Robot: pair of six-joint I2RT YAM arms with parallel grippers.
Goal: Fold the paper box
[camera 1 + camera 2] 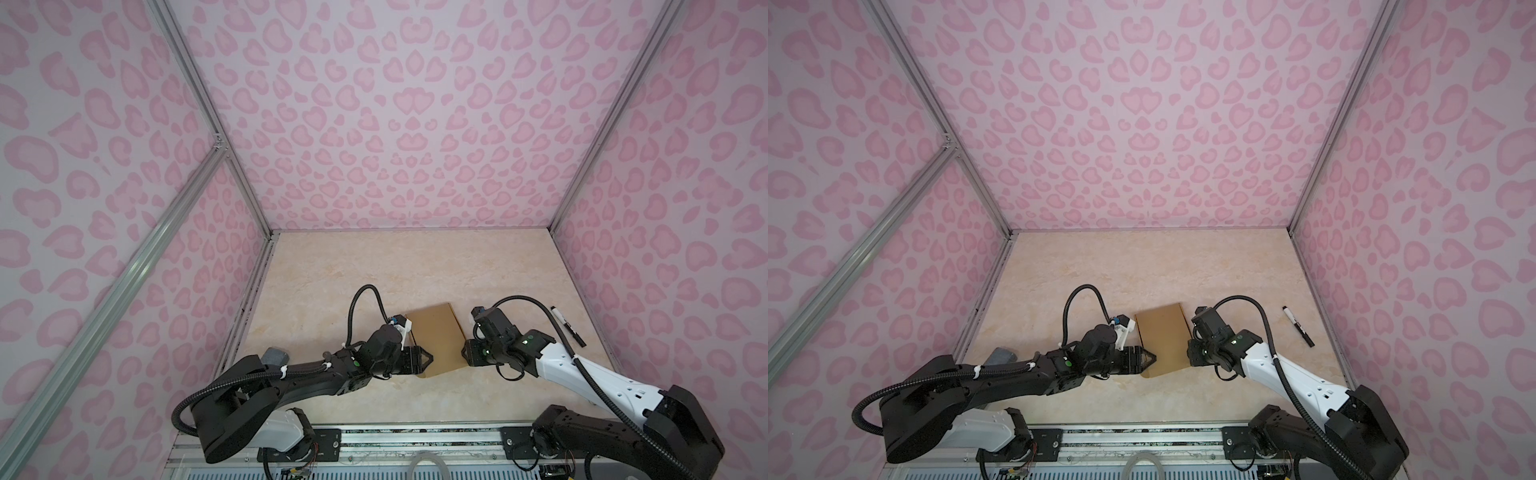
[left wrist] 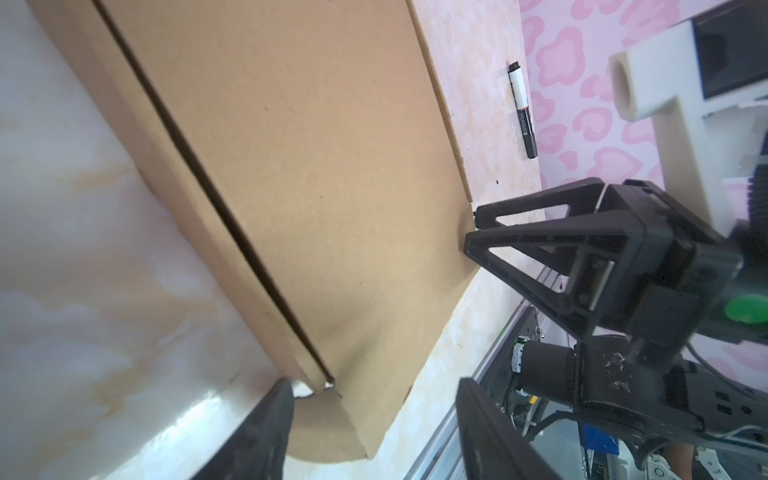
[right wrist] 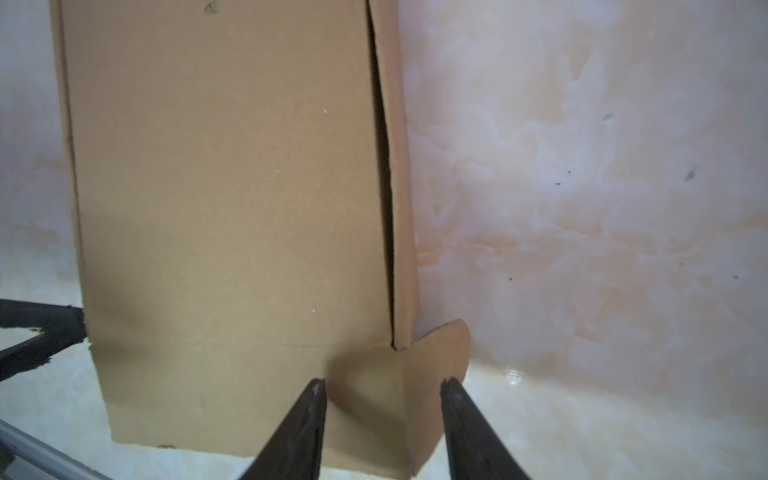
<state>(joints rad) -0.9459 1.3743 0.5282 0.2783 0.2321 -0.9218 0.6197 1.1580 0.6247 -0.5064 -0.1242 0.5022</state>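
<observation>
The paper box point(image 1: 436, 332) point(image 1: 1163, 332) is flat brown cardboard lying mid-table, with a long slit along one side point(image 2: 216, 199). A rounded tab point(image 2: 324, 432) sticks out at its near left corner. My left gripper point(image 1: 430, 358) point(image 1: 1154, 357) reaches that corner. In the left wrist view it point(image 2: 374, 380) is open, with the corner and tab between the fingers and not pinched. My right gripper point(image 1: 464, 353) point(image 1: 1190, 355) is at the box's right near edge, its tips by a notch point(image 2: 471, 226). In the right wrist view it point(image 3: 384, 380) is open astride a rounded tab point(image 3: 440, 357).
A black marker pen point(image 1: 568, 326) point(image 1: 1298, 326) point(image 2: 523, 112) lies near the right wall. A grey felt block point(image 1: 275, 356) point(image 1: 1003, 356) sits at the left edge, behind my left arm. Pink patterned walls enclose three sides. A metal rail point(image 1: 415, 436) runs along the front.
</observation>
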